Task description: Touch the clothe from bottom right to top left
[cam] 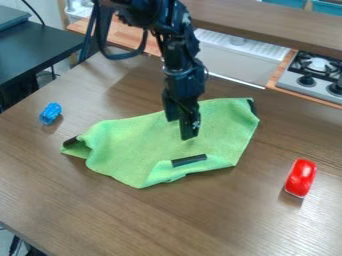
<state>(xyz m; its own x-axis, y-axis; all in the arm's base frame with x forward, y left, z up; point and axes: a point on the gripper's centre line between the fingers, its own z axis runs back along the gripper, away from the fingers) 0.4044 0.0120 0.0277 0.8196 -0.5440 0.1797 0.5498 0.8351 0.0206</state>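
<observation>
Black two-finger end effector [180,128] hangs over one green fabric cloth [133,145], fingers parted, holding nothing. Three dark strips [189,160] mark the cloth, which lies rumpled, its bottom edge folded, on the brown wooden table [200,220]. One small blue object [50,113] lies left of the cloth, one glossy red object [301,177] right.

Your camera view looks down at a slant from above the table [100,215], at moderate range, facing its far side (stove [292,82] noted upper right).
</observation>
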